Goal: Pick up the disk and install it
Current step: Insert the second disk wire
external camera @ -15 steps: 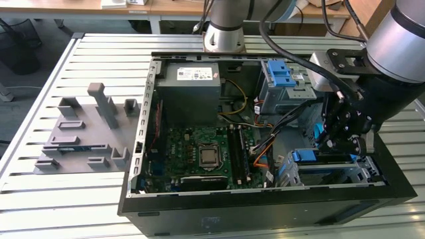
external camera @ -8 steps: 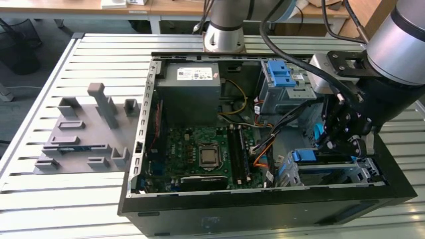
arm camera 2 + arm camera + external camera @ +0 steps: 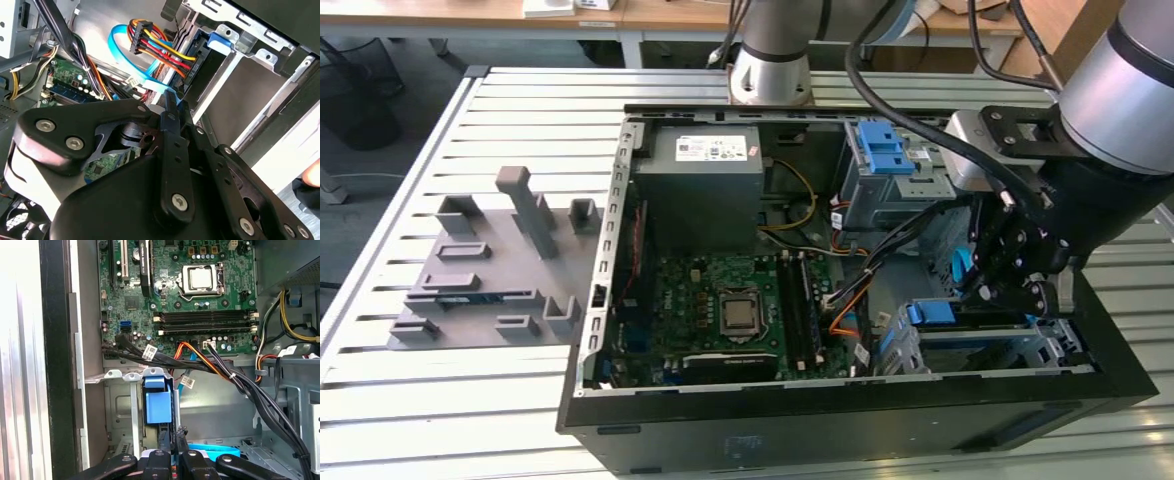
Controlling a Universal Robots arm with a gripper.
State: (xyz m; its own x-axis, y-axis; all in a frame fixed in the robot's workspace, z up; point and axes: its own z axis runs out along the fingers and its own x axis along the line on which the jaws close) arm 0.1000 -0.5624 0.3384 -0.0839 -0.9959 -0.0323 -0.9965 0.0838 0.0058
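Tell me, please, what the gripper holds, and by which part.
It cannot be told. The gripper hangs by the drive bay; its grasp is hidden.

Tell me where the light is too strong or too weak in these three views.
In the first wrist view, the metal surface beside the case is washed out white. In the second wrist view, the gripper is dark against the bright table top outside the case. In the exterior view, light is even, and the table shows mild glare.
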